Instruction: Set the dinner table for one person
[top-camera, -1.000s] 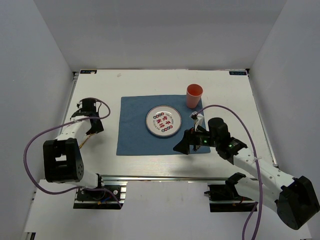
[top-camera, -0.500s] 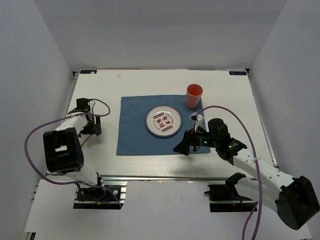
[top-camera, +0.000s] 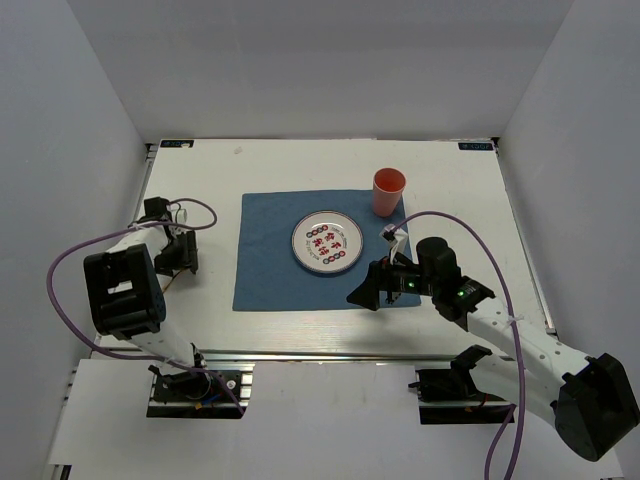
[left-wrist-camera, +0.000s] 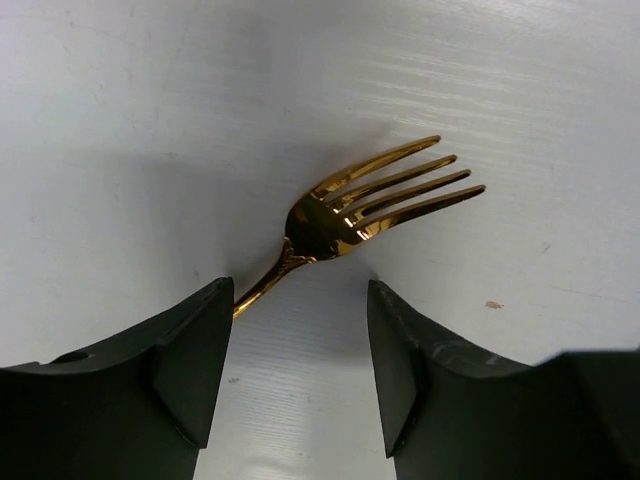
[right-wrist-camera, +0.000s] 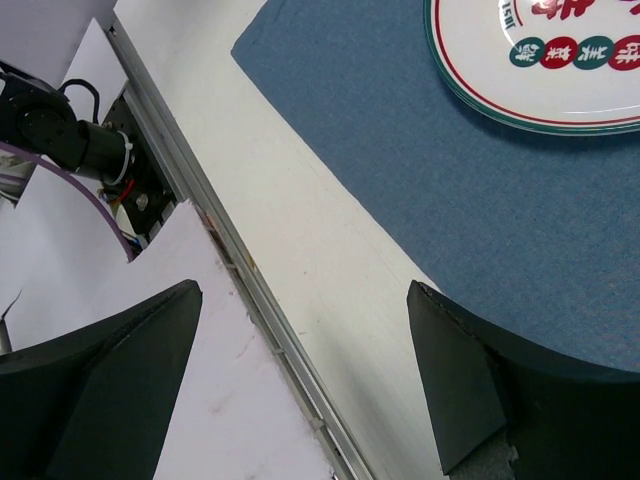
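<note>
A gold fork (left-wrist-camera: 345, 212) lies flat on the white dinner table (top-camera: 450, 200), left of the blue placemat (top-camera: 270, 270). In the left wrist view my left gripper (left-wrist-camera: 298, 305) is open just above it. The tines point up-right beyond the fingertips, and the handle runs out of sight behind the left finger (left-wrist-camera: 185, 350). From above, the left gripper (top-camera: 176, 258) is at the table's left side and the fork (top-camera: 168, 283) barely shows. A patterned plate (top-camera: 327, 242) sits on the placemat, with an orange cup (top-camera: 389, 192) at its far right corner. My right gripper (top-camera: 365, 291) is open and empty.
The right gripper (right-wrist-camera: 300, 300) hovers over the placemat's near right corner (right-wrist-camera: 520, 220), close to the table's silver front rail (right-wrist-camera: 260, 300). White walls close in the left, right and back sides. The left arm's purple cable (top-camera: 70, 265) loops over the left edge.
My left wrist has come down toward the table, and the gripper has turned over the fork. The right arm, plate and cup have not moved.
</note>
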